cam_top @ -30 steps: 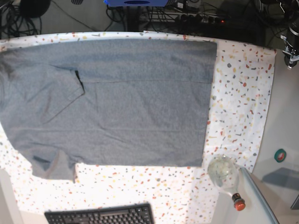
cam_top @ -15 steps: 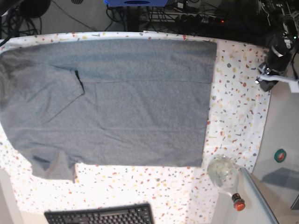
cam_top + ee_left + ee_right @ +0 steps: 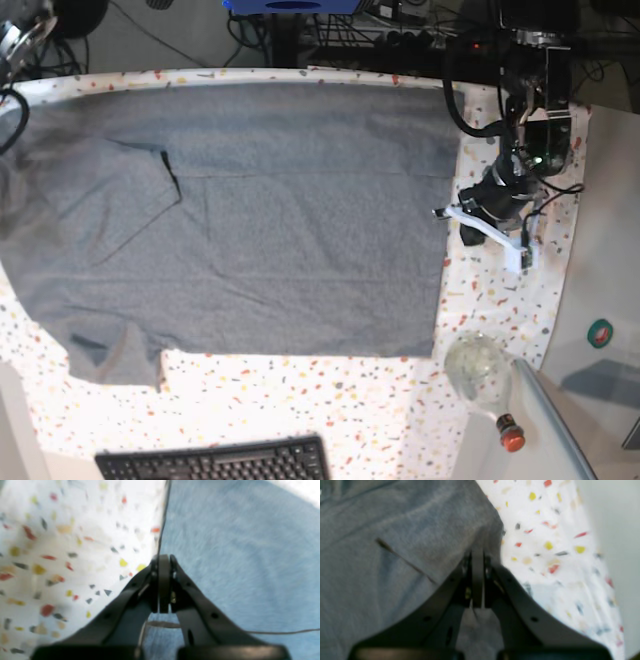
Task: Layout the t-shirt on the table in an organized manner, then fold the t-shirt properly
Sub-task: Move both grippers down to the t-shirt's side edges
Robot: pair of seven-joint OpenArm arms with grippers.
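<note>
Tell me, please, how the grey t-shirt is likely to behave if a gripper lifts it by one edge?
The t-shirt lies flat with soft creases, so it will probably drape limply and sag rather than hold its shape. Spread wide across the table, lifted at one edge, it may well drag and bunch rather than come up whole.

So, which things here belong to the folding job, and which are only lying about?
Job: t-shirt, table, left tool.
Lying about: bottle, keyboard, green tape roll, cables.
</note>
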